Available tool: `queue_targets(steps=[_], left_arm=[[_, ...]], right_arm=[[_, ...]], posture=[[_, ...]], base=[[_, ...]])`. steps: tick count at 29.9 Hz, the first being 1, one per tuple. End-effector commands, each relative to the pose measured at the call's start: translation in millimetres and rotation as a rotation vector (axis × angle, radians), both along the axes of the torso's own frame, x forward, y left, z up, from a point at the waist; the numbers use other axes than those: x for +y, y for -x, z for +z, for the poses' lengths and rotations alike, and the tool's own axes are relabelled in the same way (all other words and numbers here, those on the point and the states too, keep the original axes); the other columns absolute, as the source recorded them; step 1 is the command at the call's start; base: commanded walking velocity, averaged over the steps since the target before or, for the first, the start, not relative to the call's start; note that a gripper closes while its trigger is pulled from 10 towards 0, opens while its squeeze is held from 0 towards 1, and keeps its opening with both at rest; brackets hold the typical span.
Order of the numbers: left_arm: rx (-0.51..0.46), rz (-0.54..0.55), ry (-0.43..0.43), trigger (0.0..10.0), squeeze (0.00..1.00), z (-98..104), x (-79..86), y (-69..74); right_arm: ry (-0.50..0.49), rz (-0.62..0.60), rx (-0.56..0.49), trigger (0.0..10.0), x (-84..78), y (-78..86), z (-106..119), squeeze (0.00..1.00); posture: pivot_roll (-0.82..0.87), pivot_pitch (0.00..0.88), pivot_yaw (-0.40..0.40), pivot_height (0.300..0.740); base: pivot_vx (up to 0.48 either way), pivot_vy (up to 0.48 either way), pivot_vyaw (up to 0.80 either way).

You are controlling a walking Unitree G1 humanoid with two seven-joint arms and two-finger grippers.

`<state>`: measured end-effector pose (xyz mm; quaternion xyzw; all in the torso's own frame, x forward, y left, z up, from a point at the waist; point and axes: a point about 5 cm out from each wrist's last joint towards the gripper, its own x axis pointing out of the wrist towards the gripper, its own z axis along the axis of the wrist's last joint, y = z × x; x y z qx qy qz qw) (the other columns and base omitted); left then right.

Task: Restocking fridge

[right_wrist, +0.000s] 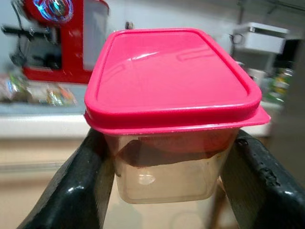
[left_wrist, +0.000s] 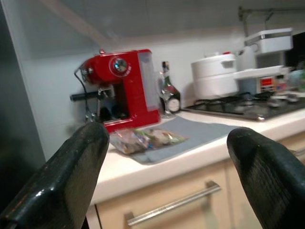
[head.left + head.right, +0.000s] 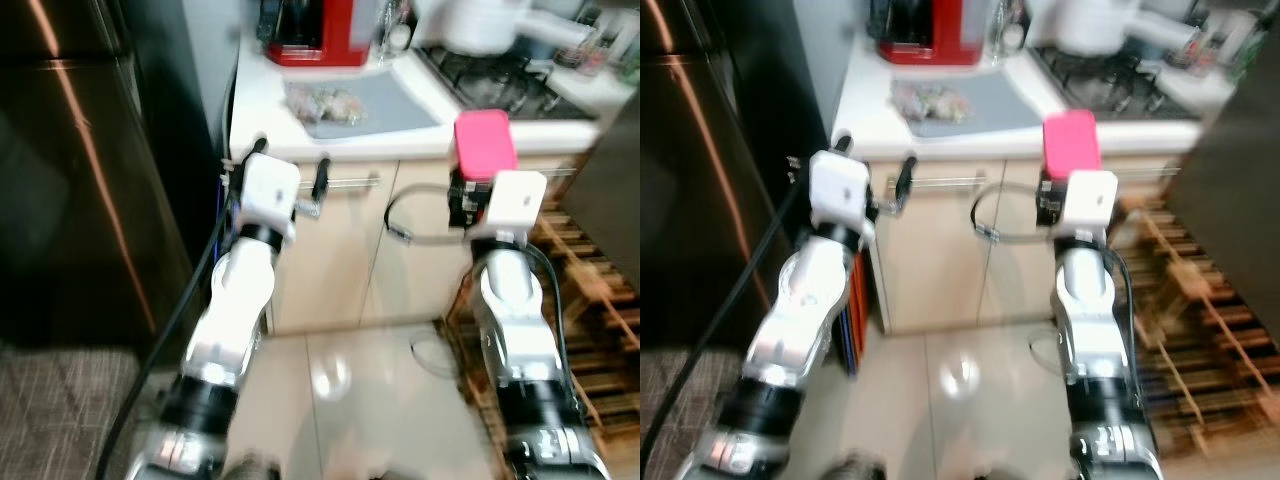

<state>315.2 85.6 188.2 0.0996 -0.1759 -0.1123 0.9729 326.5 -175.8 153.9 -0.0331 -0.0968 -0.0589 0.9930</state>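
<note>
From the left eye view, the right gripper [image 3: 478, 190] is raised in front of the table [image 3: 262, 130] edge, its jaws clamped on a clear container [image 3: 485, 145] with a pink lid, held just above the height of the table's front edge and before the cabinet doors. The left gripper [image 3: 292, 178] hovers beside the table's near corner, jaws apart and holding nothing. The dark fridge [image 3: 90, 170] stands on the far side of that corner from the container, with tiled floor [image 3: 350, 400] open below both arms. A wooden rack [image 3: 590, 300] crowds the space under the table's stove end.

From the left wrist view, two black fingers [image 2: 71, 176] stand wide apart, framing the table edge. On the table sit a red coffee machine [image 2: 124, 86], a grey mat [image 2: 190, 133] and a bag of food [image 2: 143, 139] at the mat's near end.

From the right wrist view, the fingers [image 1: 76, 191] press both sides of the container, which holds a dark brown filling high inside; its lid overhangs the walls.
</note>
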Motion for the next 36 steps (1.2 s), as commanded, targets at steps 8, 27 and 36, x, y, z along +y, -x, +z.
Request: queue_targets(steps=[8, 27, 36], left_arm=[[0.055, 0.055, 0.009, 10.0, 0.00, -11.3, 13.4, 0.3], [0.287, 0.062, -0.032, 10.0, 0.00, -69.9, 80.4, 83.9], [0.235, 0.093, -0.017, 10.0, 0.00, -58.5, 65.5, 59.1]], right_arm=[[-0.005, 0.012, 0.024, 0.0, -1.2, 5.2, -7.1, 0.00], [0.034, 0.211, 0.343, 0.0, -39.3, 99.1, -67.8, 0.00], [-0.013, 0.182, 0.266, 0.0, -21.1, 67.0, -56.0, 0.00]], posture=[[-0.06, 0.000, -0.026, 0.740], [0.00, 0.000, -0.045, 0.740], [0.00, 0.000, -0.063, 0.740]], base=[[-0.269, 0.000, 0.00], [-0.028, 0.000, 0.00], [0.000, -0.373, 0.00]])
